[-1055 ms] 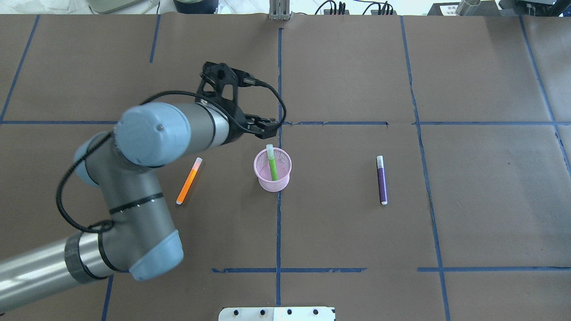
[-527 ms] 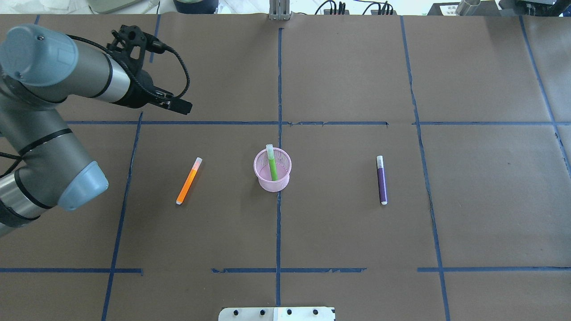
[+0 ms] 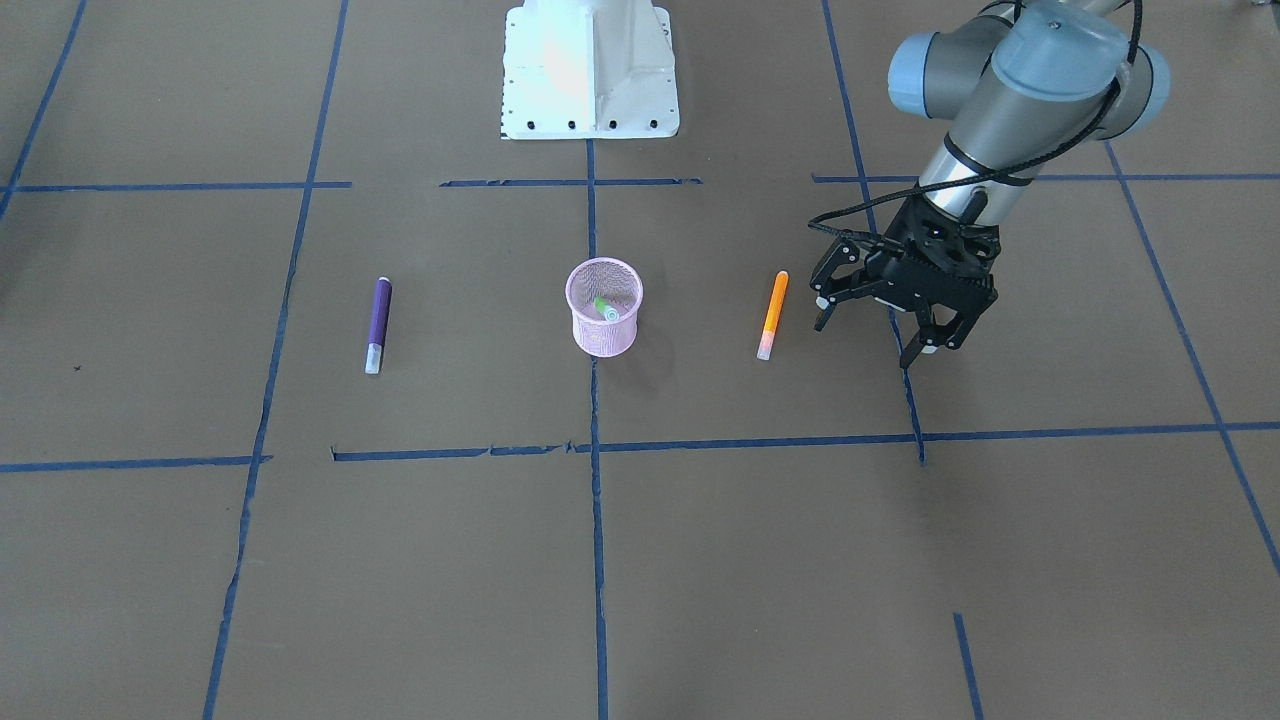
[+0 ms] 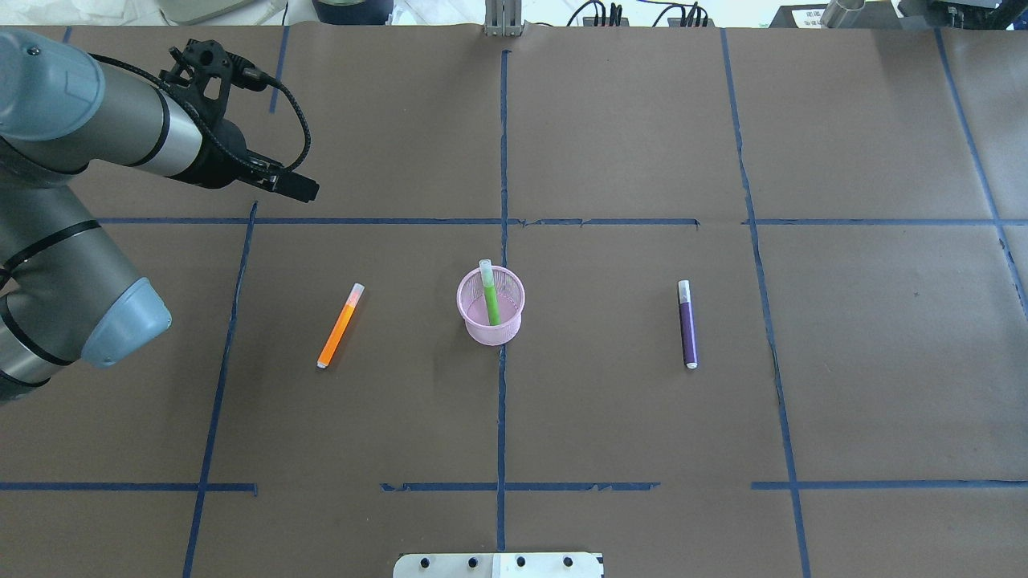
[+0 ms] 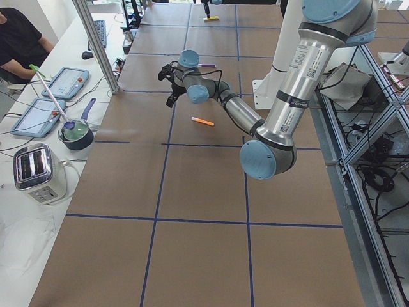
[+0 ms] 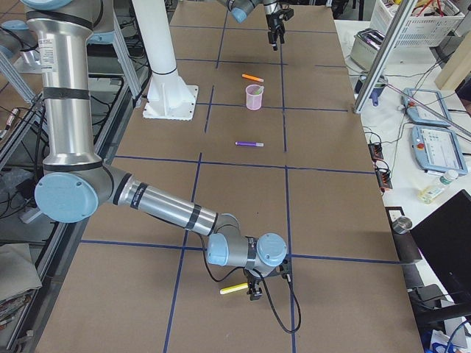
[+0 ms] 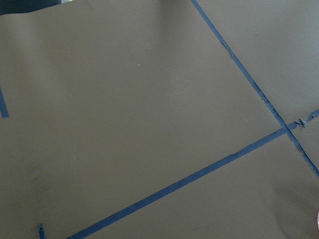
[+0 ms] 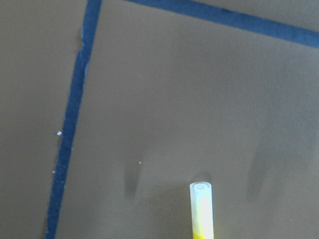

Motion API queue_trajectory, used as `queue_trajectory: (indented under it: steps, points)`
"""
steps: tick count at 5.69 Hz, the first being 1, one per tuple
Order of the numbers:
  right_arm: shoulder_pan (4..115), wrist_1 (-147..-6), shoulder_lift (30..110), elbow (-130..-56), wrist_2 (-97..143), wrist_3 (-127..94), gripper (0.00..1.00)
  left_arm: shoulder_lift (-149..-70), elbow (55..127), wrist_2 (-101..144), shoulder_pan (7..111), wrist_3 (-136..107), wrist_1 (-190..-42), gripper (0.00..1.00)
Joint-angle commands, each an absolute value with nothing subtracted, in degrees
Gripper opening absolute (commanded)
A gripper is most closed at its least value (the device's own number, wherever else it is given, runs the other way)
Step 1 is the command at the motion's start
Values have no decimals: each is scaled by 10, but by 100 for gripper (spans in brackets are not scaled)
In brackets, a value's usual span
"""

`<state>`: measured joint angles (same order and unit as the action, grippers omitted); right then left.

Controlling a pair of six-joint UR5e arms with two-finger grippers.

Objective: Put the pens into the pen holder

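Note:
The pink mesh pen holder [image 4: 472, 323] [image 3: 604, 332] stands upright at the table's middle, with a green pen [image 4: 490, 299] [image 3: 606, 308] leaning inside it. An orange pen [image 4: 340, 327] [image 3: 771, 315] lies to its left in the overhead view and a purple pen [image 4: 687, 325] [image 3: 378, 322] to its right. My left gripper [image 3: 868, 340] [image 4: 301, 189] hangs open and empty above the table, beside the orange pen and beyond it. A yellow pen [image 6: 234, 288] [image 8: 202, 211] lies under my right gripper [image 6: 255, 292] at the table's right end. That gripper is open.
The robot's white base plate [image 3: 588, 70] [image 4: 498, 564] sits at the near edge, behind the holder. Blue tape lines divide the brown table cover. A side desk with a toaster [image 5: 38, 171] and tablets runs along the far edge.
My left arm has swung from just above the pen holder to the left and farther from the base, empty. The green pen stays in the holder. The other pens have not moved.

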<state>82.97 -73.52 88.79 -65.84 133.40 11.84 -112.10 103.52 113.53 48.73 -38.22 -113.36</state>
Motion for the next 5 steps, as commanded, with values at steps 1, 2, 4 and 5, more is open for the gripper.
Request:
queue_trajectory:
  steps: [1, 2, 4, 5]
  points:
    - [828, -738, 884, -651, 1332, 119, 86, -1121, 1037, 1136, 487, -383, -1136, 99]
    - [827, -737, 878, -636, 1329, 117, 85, -1121, 1039, 1136, 487, -384, -1136, 99]
    - [819, -738, 869, -627, 1330, 106, 73, -1121, 1039, 1136, 487, -384, -1136, 99]
    - [819, -739, 869, -624, 1330, 105, 66, -1120, 1040, 1136, 488, -384, -1137, 99]
